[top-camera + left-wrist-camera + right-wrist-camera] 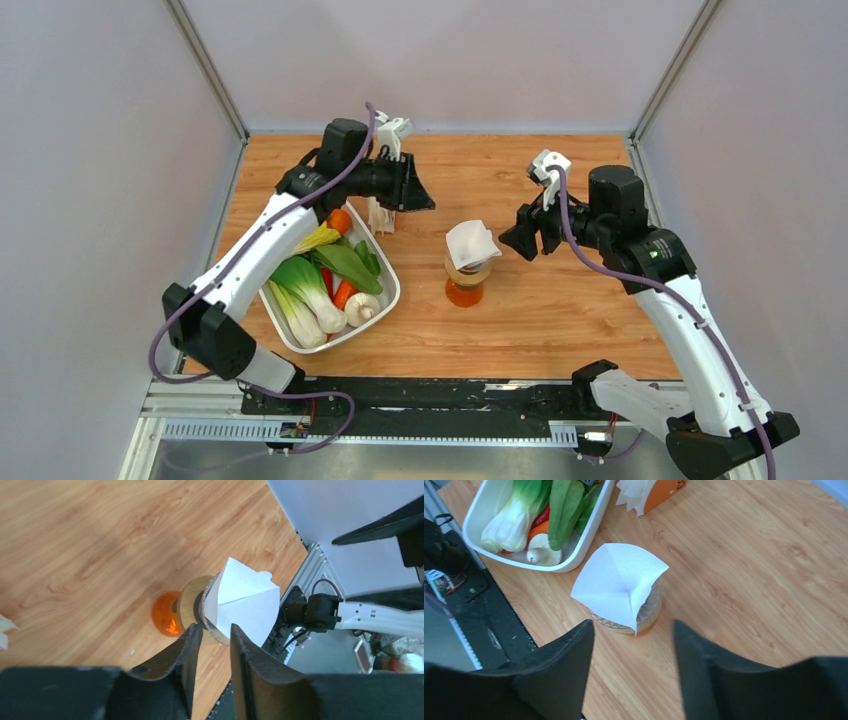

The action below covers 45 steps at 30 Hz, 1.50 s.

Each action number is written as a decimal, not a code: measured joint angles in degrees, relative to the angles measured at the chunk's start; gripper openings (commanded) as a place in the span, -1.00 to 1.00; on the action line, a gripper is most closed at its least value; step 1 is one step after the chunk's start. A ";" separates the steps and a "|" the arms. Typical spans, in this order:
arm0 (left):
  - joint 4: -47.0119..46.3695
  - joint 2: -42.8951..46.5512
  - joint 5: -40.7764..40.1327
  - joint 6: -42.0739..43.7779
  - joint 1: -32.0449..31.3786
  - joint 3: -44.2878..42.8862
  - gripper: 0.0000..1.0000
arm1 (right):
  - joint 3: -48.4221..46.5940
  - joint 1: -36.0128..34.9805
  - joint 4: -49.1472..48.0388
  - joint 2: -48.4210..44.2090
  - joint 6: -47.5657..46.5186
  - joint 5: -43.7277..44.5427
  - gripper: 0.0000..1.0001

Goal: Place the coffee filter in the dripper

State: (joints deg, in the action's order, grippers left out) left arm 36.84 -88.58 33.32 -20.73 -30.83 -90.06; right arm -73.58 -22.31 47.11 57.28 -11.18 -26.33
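The white paper coffee filter (470,243) sits point-down in the dripper (468,270), its folded top sticking up above the rim and leaning a little. The dripper's tan ring collar (189,605) rests on an orange glass vessel (165,616). My left gripper (424,200) hovers to the filter's upper left, open, with nothing between its fingers (216,630). My right gripper (515,245) hangs just right of the filter, open and empty (634,630). From the right wrist the filter (616,582) covers most of the dripper's rim (650,614).
A white tray (390,295) holding bok choy, carrot and other vegetables lies left of the dripper. A pack of stacked filters (381,215) stands behind the tray, under the left arm. Grey walls close in the table on three sides.
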 measured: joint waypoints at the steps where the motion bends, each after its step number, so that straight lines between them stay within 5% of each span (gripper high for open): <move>1: -3.52 2.80 1.57 -1.53 1.14 3.50 -0.60 | 0.02 0.00 -0.28 0.28 -0.11 -0.96 -0.05; 4: -13.22 8.35 6.60 -5.84 2.01 10.99 -0.75 | 0.31 0.00 -2.43 1.60 0.66 -4.87 -0.25; 13: -26.93 7.82 13.31 -13.73 0.55 19.56 -0.84 | 4.02 0.00 -6.58 8.76 2.36 -11.21 -0.30; 29: -24.55 3.19 10.47 -10.54 -3.93 21.44 -0.88 | 7.19 -0.74 -6.43 10.75 -0.96 -9.68 -0.26; 45: -21.88 2.19 8.74 -7.10 -4.96 21.44 -0.87 | 7.87 -4.70 -2.54 11.02 -7.54 -6.71 -0.52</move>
State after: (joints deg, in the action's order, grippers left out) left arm 14.96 -86.39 42.06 -27.83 -35.79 -68.62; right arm -65.71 -27.00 44.58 68.29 -18.72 -33.04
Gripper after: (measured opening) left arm 0.063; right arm 0.243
